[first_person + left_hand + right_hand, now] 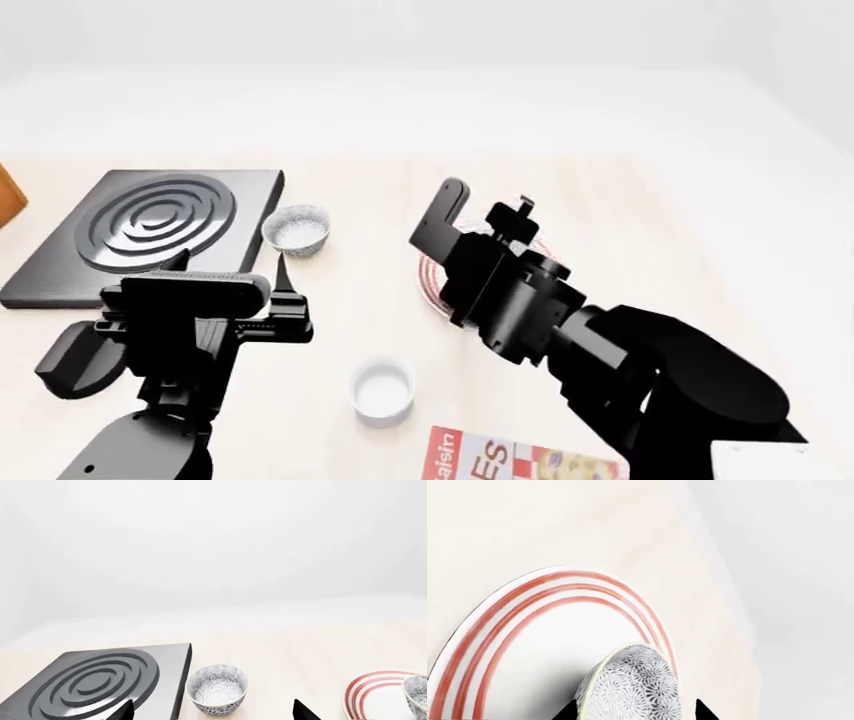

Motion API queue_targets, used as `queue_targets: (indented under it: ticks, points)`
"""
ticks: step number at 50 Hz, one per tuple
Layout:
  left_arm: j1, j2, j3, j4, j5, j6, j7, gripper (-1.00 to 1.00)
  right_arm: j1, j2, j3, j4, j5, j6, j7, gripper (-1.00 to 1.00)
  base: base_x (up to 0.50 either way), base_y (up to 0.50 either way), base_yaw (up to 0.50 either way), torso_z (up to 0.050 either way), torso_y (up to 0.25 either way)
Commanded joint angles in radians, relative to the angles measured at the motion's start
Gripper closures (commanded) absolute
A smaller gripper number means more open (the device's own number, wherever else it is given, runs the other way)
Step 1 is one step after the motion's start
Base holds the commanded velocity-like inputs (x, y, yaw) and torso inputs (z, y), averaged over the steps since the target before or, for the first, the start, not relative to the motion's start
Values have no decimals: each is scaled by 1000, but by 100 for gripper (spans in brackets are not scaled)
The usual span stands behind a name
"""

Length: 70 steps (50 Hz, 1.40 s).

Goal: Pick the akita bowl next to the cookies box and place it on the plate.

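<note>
In the right wrist view the akita bowl point(630, 682), grey-and-white speckled, hangs tilted over the plate point(527, 630), a white plate with red rings. My right gripper point(635, 712) is shut on it, one fingertip on each side. The same bowl point(417, 695) shows over the plate point(373, 692) in the left wrist view. In the head view the plate's rim point(427, 278) peeks out beside my right arm, and the bowl is hidden there. The cookies box point(527, 462) lies at the near edge. My left gripper point(215, 712) is open and holds nothing.
A look-alike speckled bowl point(217, 689) point(296, 230) stands beside a dark grey burner slab point(100, 682) point(154, 225), just ahead of my left gripper point(230, 283). A plain white cup point(382, 388) sits near the cookies box. A brown object point(7, 200) pokes in at the left edge.
</note>
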<state>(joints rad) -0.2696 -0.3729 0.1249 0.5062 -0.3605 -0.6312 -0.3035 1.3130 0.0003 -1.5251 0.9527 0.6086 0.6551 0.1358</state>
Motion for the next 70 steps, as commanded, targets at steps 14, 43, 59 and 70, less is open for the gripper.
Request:
queue_targets:
  ticks: [14, 43, 59, 70]
  points:
    - [-4, -6, 12, -3, -9, 2, 6, -100, 49, 0, 0, 1, 44, -36, -9, -100, 0, 0, 0, 0, 250]
    - [-32, -23, 1, 53, -43, -56, -9, -100, 258, 462, 408, -628, 597, 158, 168, -100, 0, 0, 0, 0, 250]
    - [-52, -22, -29, 108, -60, -105, -57, -100, -328, 874, 630, -1254, 519, -453, 442, -100, 0, 0, 0, 0, 31]
    - [-93, -31, -25, 153, -73, -162, -77, -100, -464, 964, 646, -1377, 421, -571, 565, -100, 0, 0, 0, 0, 0]
